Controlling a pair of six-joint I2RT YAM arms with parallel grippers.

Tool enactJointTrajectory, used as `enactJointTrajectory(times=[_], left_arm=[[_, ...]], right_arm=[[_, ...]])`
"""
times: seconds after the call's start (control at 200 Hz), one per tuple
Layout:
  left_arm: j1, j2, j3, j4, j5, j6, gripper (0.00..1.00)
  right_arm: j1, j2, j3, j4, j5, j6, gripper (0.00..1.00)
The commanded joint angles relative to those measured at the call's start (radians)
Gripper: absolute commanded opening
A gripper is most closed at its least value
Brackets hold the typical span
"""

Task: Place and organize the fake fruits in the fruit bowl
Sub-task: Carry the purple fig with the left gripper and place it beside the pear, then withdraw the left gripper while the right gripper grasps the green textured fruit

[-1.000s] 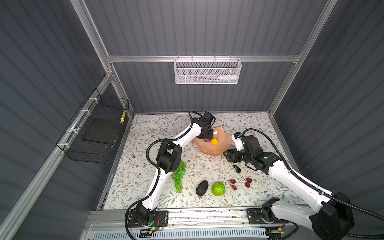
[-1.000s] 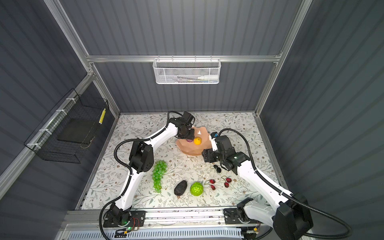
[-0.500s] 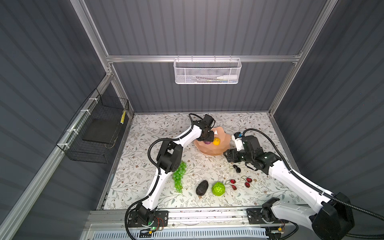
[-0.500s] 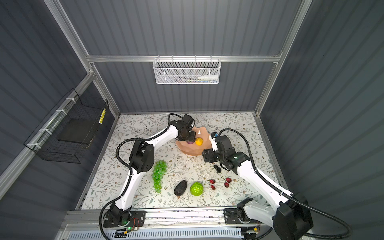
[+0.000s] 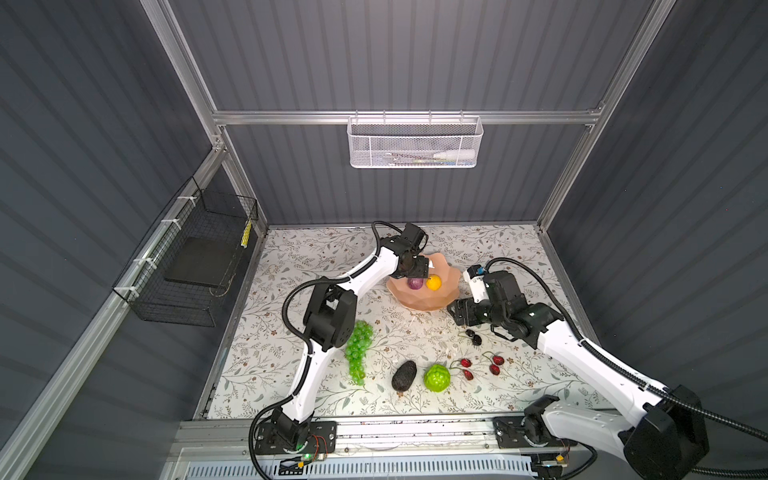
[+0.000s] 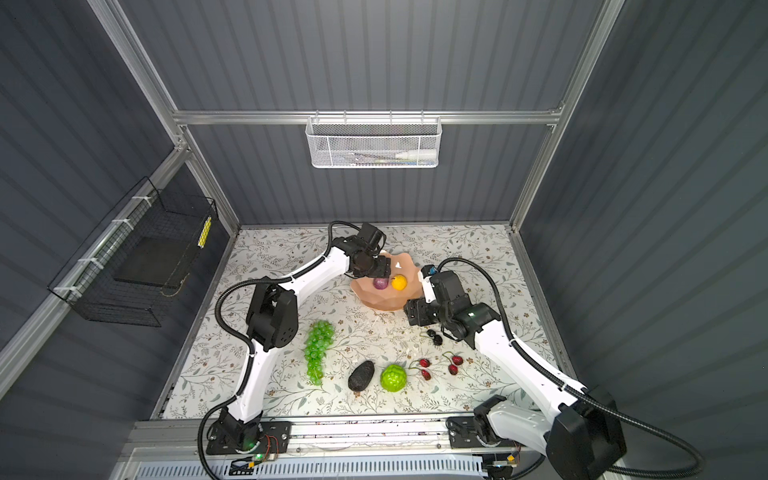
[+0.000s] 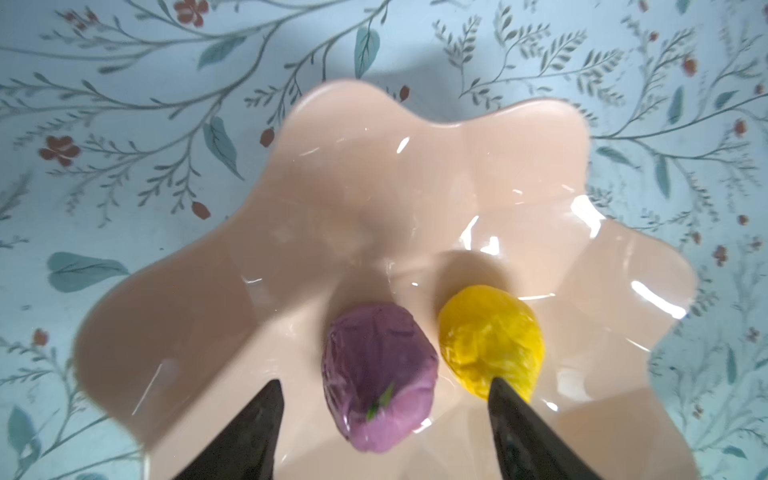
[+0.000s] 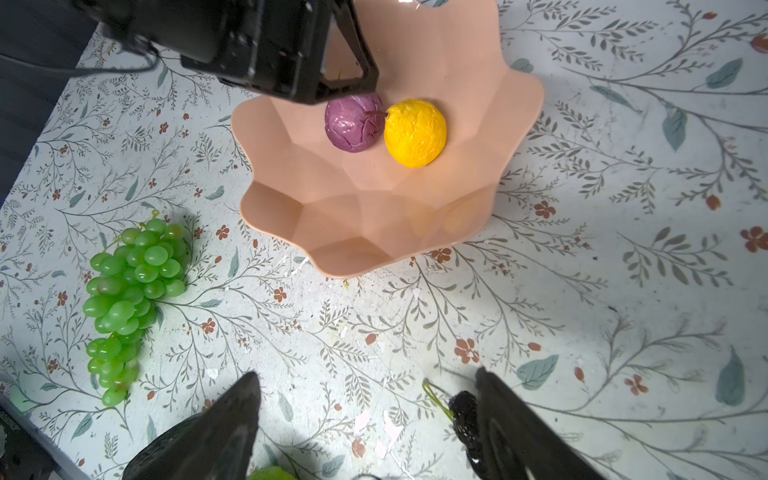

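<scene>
Readable text: none is showing in any view.
Yellow tag [image 5: 247,232] on the wire basket [image 5: 174,307]: its markings are appearing too small to read.
Mesh basket [image 5: 374,147] contents: any print is blurring out.

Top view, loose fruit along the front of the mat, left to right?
grapes → avocado → lime-green ball → red cherries

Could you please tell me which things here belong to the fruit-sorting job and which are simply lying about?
Job in hand: fruit bowl, purple fruit, yellow fruit, grape bunch, avocado, lime-green ball, red cherries, dark cherries.
Lying about: white mesh basket, black wire basket, both wall-hung.
</scene>
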Motion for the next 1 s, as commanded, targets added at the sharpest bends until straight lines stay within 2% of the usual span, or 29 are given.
enactJointTrajectory(times=[0.0,0.125,0.3,0.43,0.535,0.76,0.996], left_arm=[[0.004,-0.103,-0.053,0.020,-0.003,-0.022,0.78],[0.002,-0.203,-0.158,0.033,0.004,-0.026,0.78],[0.002,-0.425,-0.458,0.126,-0.035,-0.046,0.78],[-0.005,-0.564,-0.654,0.145,-0.070,-0.080,0.78],[-0.015,-0.632,-0.746,0.146,-0.083,-0.113,0.78],[-0.020,-0.663,-0.813,0.176,-0.061,-0.144,0.78],[-0.019,-0.644,-0.801,0.171,-0.041,-0.123,0.78]], right_arm=[[0.011,-0.013,0.034,-0.055,-0.022,0.004,0.81],[0.050,-0.049,0.041,-0.099,-0.012,0.006,0.81],[0.162,-0.048,0.025,-0.180,0.055,0.041,0.81],[0.269,-0.037,-0.003,-0.239,0.055,0.115,0.83],[0.358,-0.025,-0.035,-0.254,0.045,0.193,0.84],[0.476,0.108,-0.049,-0.215,0.008,0.276,0.87],[0.482,0.227,-0.044,-0.175,-0.031,0.262,0.87]])
